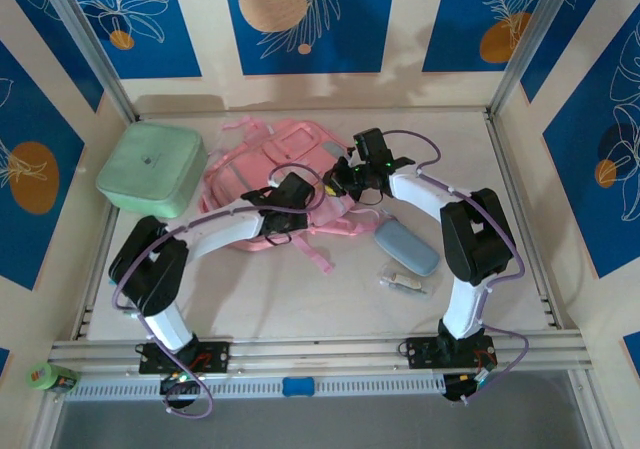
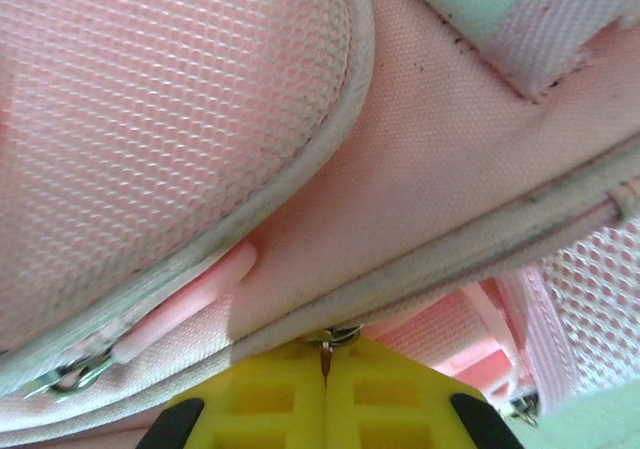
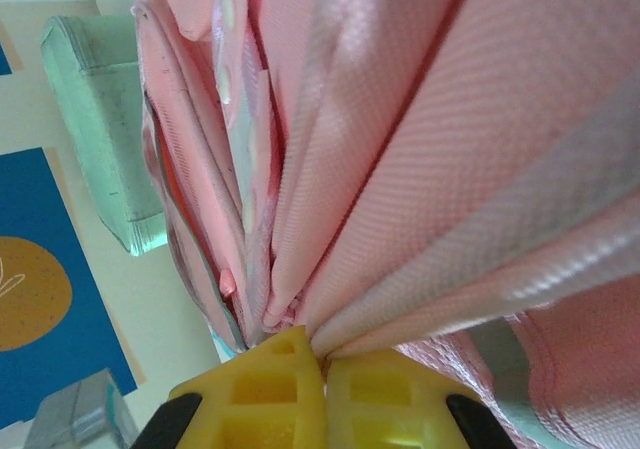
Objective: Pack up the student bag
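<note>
Two end effectors grip one bag (image 1: pixel 262 164), which lies slumped on the far middle of the bench (image 1: pixel 300 304). It sits between a mint box (image 1: pixel 150 169) on its left and a grey-blue pencil case (image 1: pixel 405 246) nearer on its right. Its long axis seems to run roughly left to right in the top view, though I cannot tell which end is the top. A pale patch (image 1: pixel 300 149) faces up, and a pink strap (image 1: pixel 318 257) trails toward the near edge.

The left end effector (image 2: pixel 325 374) has its yellow fingers pressed together on the bag's zip seam, with a metal pull (image 2: pixel 325 341) caught at the tips. The right end effector (image 3: pixel 322 367) is likewise pinched tight on a bunch of pink fabric, whose folds fan away from the tips. The box's side shows beyond it in that wrist view.

Near the pencil case lies a slim item (image 1: pixel 403 282), too small to name.

The bench is pale cream, with a metal rail (image 1: pixel 320 351) along its near edge. Cream walls (image 1: pixel 210 29) carry blue panels (image 1: pixel 150 19) with white leaf outlines and orange discs.
</note>
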